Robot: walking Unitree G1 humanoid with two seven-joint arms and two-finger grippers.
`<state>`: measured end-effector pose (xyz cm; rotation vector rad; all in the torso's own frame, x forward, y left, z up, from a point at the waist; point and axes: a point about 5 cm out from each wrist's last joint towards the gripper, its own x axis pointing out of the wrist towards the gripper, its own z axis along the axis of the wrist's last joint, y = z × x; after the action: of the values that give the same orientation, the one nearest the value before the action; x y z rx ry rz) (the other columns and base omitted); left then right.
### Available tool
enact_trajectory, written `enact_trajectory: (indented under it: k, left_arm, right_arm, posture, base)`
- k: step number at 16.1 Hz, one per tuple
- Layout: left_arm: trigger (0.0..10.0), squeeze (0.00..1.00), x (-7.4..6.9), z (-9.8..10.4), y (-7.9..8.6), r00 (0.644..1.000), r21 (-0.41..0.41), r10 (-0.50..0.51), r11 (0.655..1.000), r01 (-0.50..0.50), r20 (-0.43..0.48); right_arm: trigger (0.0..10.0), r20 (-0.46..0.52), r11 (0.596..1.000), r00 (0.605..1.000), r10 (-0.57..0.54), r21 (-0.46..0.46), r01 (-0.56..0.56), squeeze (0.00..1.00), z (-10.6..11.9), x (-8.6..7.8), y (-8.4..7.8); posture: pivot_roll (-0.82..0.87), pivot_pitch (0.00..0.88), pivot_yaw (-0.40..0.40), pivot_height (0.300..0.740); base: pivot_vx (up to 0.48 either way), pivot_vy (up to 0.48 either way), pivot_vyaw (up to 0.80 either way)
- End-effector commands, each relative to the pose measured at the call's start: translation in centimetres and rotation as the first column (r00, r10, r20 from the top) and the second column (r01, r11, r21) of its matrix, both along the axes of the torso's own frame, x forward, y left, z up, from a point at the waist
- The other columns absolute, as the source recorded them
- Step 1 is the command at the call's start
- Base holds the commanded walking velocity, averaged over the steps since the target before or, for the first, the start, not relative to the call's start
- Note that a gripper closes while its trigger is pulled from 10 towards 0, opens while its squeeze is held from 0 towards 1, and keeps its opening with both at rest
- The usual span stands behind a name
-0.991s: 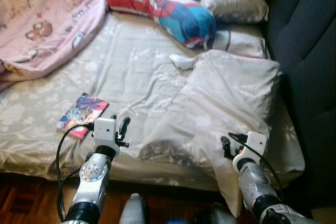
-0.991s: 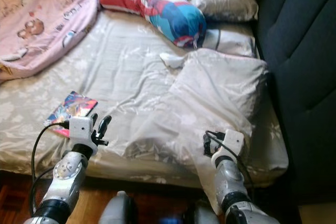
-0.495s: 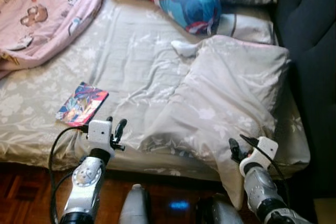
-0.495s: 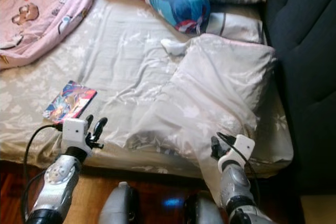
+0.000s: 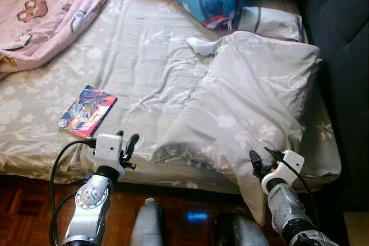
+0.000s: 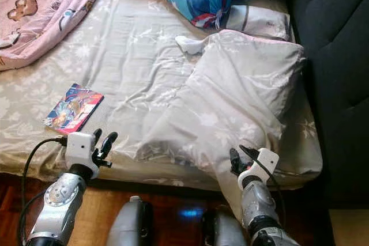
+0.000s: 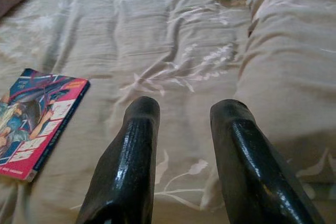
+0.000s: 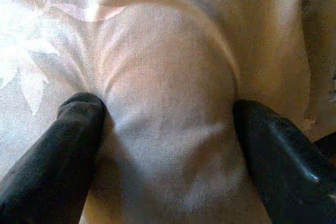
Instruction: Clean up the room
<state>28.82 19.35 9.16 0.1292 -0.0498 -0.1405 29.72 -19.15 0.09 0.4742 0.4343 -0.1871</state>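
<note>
A fold of pale floral pillowcase (image 8: 168, 129) is bunched between the two black fingers (image 8: 58, 150) of the right gripper (image 8: 168, 145), which are spread wide with the cloth pressed against both. The pillow (image 5: 253, 96) is large, beige-grey and faintly flowered, and is lain crumpled across the right half of the bed (image 5: 144, 61), one corner drooping over the near mattress edge. The right gripper (image 5: 258, 165) is held at that overhanging corner, its silver forearm raised from below. The left gripper (image 7: 181, 145) is held well above the sheet near the bed's front edge, fingers (image 7: 131, 161) narrowly parted and empty. A colourful comic book (image 5: 87, 110) is seen flat on the sheet just beside it. A white sock (image 5: 200, 45) is lain near the pillow's far edge.
</note>
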Motion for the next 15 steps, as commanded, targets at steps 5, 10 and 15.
enact_trajectory:
  k: [5,10,15]
  left_arm:
    - [10.0,0.00,-0.9,-0.7,0.6,0.999,0.007,0.016,1.000,-0.016,-0.048]
    - [10.0,0.00,-1.1,-0.7,0.8,0.998,0.018,0.015,1.000,-0.014,-0.055]
    - [10.0,0.00,-1.4,-0.9,1.1,0.998,0.029,0.022,0.999,-0.020,-0.061]
  right_arm:
    - [0.0,-0.153,0.998,0.987,0.051,0.045,-0.045,0.00,-3.0,-2.7,1.6]
    - [0.0,-0.163,0.999,0.985,0.046,0.016,-0.044,0.00,-3.1,-2.9,1.5]
    - [0.0,-0.178,0.999,0.984,0.005,-0.036,-0.011,0.00,-2.8,-2.6,0.4]
  posture:
    - [0.22,0.350,0.076,0.660]
    - [0.22,0.326,0.079,0.660]
    - [0.22,0.300,0.076,0.660]
  base:
    - [0.000,0.000,0.00]
    - [0.000,0.000,0.00]
    - [0.000,0.000,0.00]
